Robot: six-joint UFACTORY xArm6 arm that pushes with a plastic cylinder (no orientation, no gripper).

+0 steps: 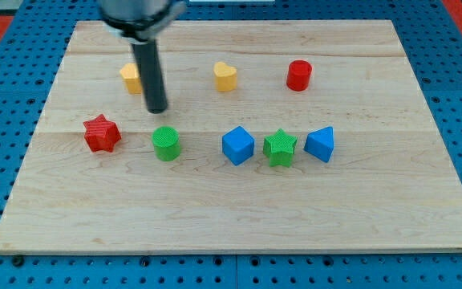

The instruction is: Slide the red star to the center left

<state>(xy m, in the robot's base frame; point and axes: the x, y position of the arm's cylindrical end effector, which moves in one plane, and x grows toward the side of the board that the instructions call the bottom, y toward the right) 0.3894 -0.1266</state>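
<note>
The red star lies on the wooden board at the view's left, about mid-height. My tip is down on the board, up and to the right of the star, with a clear gap between them. The tip stands just above the green cylinder and beside a yellow block, which the rod partly hides.
A yellow heart and a red cylinder sit in the upper row. A blue cube, a green star and a blue triangular block line up to the right of the green cylinder.
</note>
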